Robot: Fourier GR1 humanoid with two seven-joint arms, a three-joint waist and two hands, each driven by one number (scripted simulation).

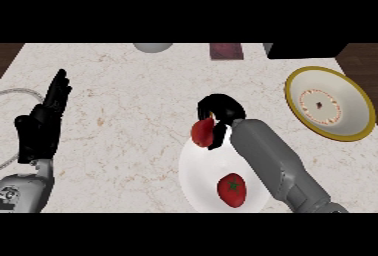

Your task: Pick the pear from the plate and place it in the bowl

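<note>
**Right hand curled on a red fruit at the plate's rim**

While the left hand (40, 125) rests open at about 9 o'clock on the counter (133, 100), fingers straight and pointing up toward 12, the right hand (221, 117) sits just above the centre with its fingers curled round a dark red fruit, the pear (202, 131). That fruit shows at the hand's 7 o'clock side, partly hidden by the black fingers and thumb, and it lies over the upper rim of the white plate (196, 175), whether touching the plate or lifted off it cannot be told. The grey right forearm runs from the hand down toward 5 o'clock, crossing the plate's right side.

On the plate, near its lower part at about 6 o'clock in the view, lies 1 more red fruit with a green star-shaped calyx, a tomato (232, 190), well apart from the hand.

The bowl (330, 102), yellow-rimmed with a pale inside and a patterned ring round a small dark spot at its middle, stands at about 2 o'clock, well apart from the plate and from the right hand.

Along the top edge at 12 o'clock there are a grey rounded object (153, 47), a dark reddish rectangular item (226, 51) and a black block (304, 50) toward 1 o'clock. A pale curved line (18, 92) loops at the far 9 o'clock edge, beside the left hand.
</note>
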